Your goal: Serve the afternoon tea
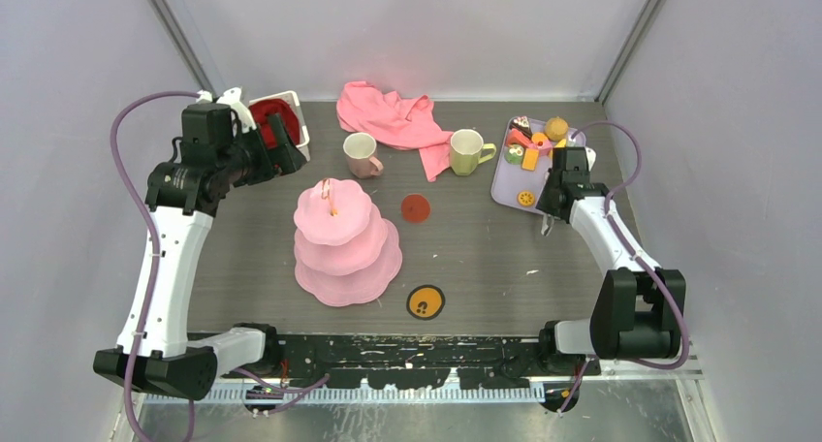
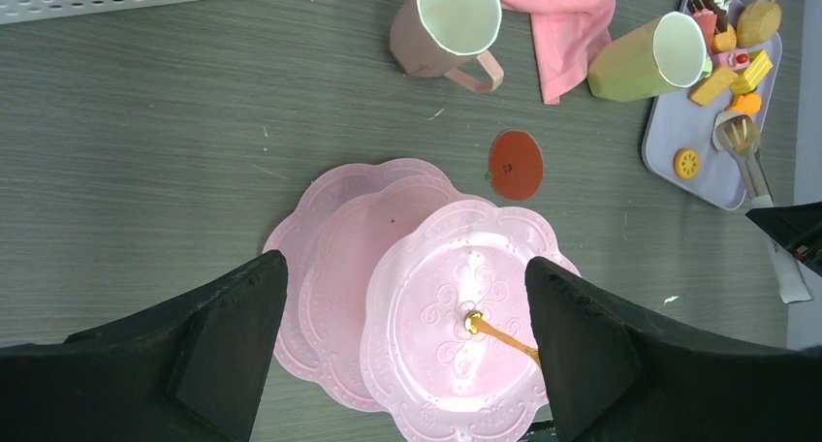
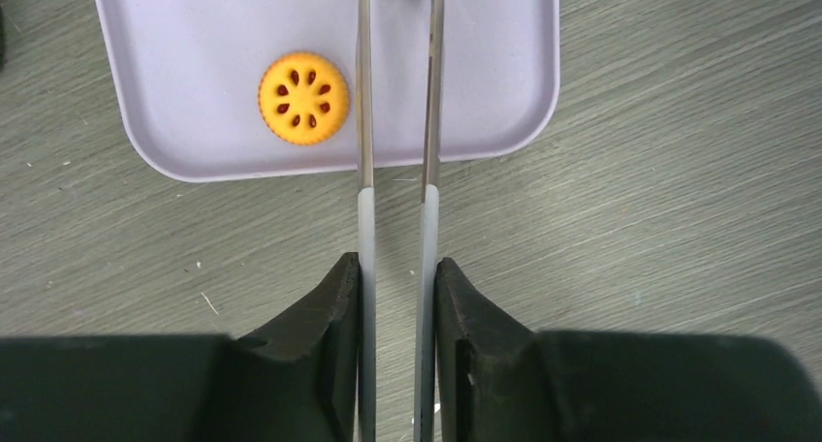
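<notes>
Both arms of the grey-handled steel tongs (image 3: 366, 122) sit pinched in the right claw (image 3: 397, 268) over the lilac plastic tray (image 3: 485, 93). A slip could knock the round orange toy biscuit (image 3: 302, 99) off that tray. The left claw (image 2: 405, 263) gapes wide, empty.

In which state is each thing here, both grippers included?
cake stand, upright, tiers empty
pink mug, upright, empty
yellow-green mug, upright, empty
pink cloth, crumpled
tray, holds toy pastries
tongs, gripped, tips over tray
left gripper, open, empty
right gripper, shut on tongs
</notes>
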